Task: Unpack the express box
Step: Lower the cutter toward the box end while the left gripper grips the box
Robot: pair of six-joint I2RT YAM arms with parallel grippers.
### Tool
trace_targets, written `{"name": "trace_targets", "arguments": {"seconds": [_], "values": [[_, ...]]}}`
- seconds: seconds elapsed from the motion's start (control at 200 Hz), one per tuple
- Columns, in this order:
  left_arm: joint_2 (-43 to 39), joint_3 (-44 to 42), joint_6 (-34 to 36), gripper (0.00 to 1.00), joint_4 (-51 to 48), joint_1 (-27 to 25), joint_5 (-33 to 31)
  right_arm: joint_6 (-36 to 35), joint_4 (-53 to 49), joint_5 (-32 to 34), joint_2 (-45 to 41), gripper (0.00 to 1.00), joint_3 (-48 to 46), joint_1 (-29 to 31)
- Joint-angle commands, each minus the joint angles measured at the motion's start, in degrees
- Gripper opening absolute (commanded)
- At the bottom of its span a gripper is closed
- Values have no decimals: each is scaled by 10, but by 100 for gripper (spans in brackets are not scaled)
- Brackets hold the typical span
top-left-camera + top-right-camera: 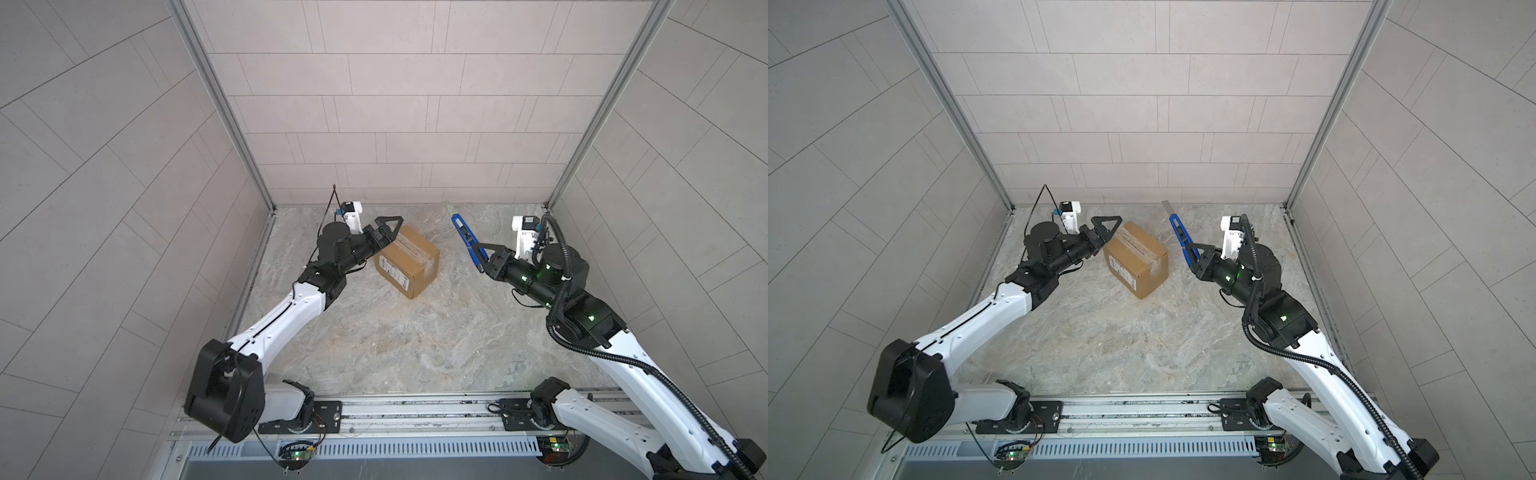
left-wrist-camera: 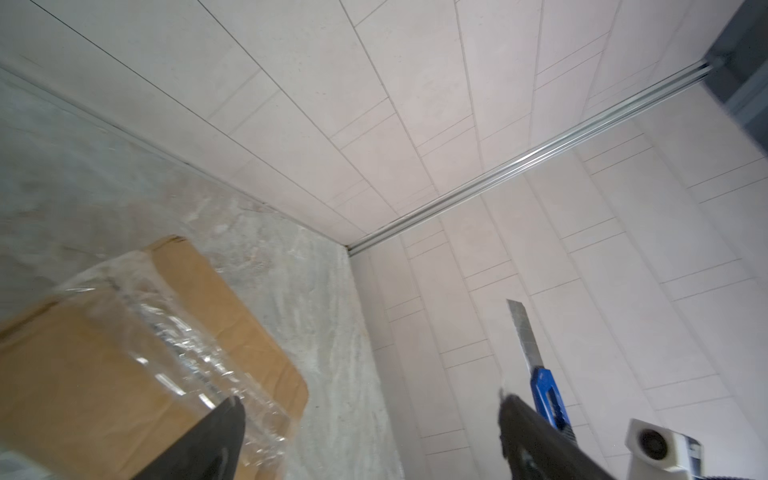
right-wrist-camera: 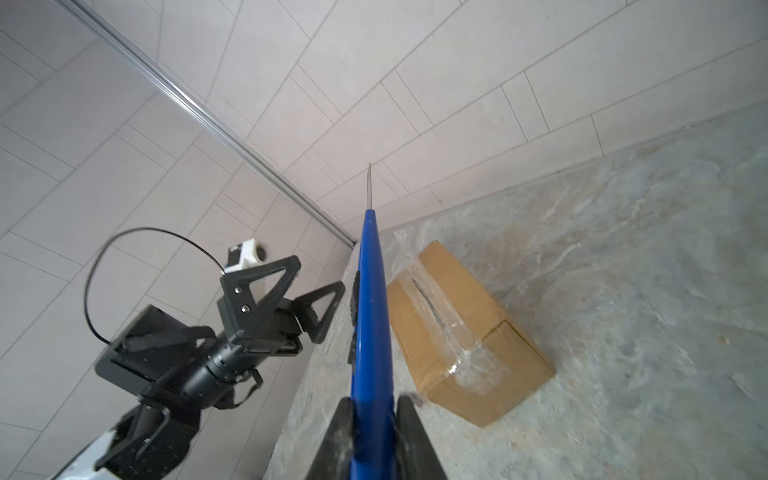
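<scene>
**Jaws: left wide, right on knife**

Left gripper (image 3: 320, 272): jaws wide, empty, at the box's (image 1: 409, 262) far-left corner. Right gripper (image 3: 372, 401): clamped on a blue knife (image 1: 465, 237), blade out, raised right of the box. Box: on the table (image 1: 415, 340), far, left of centre, flaps shut, taped seam up.

Risk: unheld, it may slide under the blade, and the long blade may slash the contents.

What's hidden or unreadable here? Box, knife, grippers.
Contents of the express box: flaps shut and taped in every view.
Print on the label: too small in both top views.
Whether the tape is cut: glare hides it, right wrist view.
Near end of the box: blurred, cut off by the frame edge, partly behind a finger of the left gripper, left wrist view.
Handle end of the knife: inside the right gripper, right wrist view.
</scene>
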Motion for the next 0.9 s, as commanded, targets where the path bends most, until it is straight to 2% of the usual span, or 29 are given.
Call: {"name": "trace_targets", "arguments": {"seconds": [0.0,0.265,0.566,0.896], "values": [[-29,10,146,96,-191,-3,-83,-5,-77,-11,-18,0,-47,0],[6,-31,132,95,-152,-11,-87,20,-30,-40,-41,0,-134,-2],[65,-2,132,89,-147,-25,-91,57,37,-68,-53,0,-186,-21],[99,-3,116,87,-115,-25,-80,87,87,-85,-54,0,-224,-41]]}}
